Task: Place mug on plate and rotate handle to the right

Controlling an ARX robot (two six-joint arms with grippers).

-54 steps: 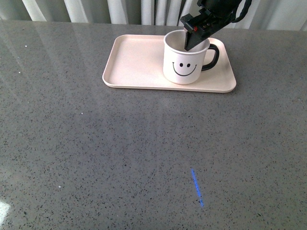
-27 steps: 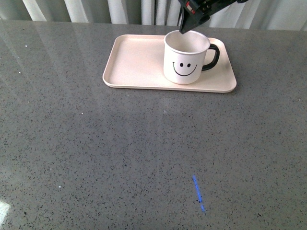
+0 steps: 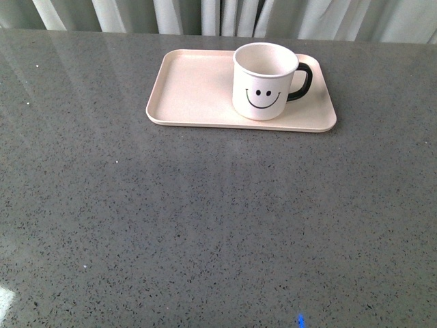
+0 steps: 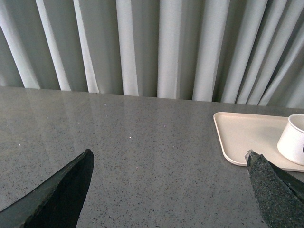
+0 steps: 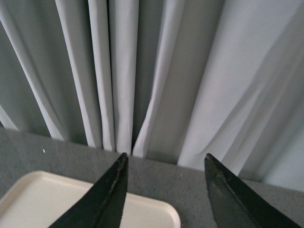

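Observation:
The cream mug (image 3: 265,82) with a black smiley face stands upright on the right part of the pale pink plate (image 3: 194,85) at the far side of the table. Its black handle (image 3: 303,80) points right. Neither gripper shows in the front view. In the left wrist view my left gripper (image 4: 168,159) is open and empty over bare table, with the plate (image 4: 247,137) and the mug's edge (image 4: 293,140) off to one side. In the right wrist view my right gripper (image 5: 166,161) is open and empty above a corner of the plate (image 5: 142,211); the mug is out of that view.
A grey speckled table (image 3: 205,225) spreads in front of the plate. Pale pleated curtains (image 3: 205,14) hang along its far edge. A small blue light spot (image 3: 300,320) lies on the table near the front edge.
My right gripper has risen away from the mug's rim and left the front view. The mug stays on the plate, handle to the right. The blue light mark has slid toward the front edge.

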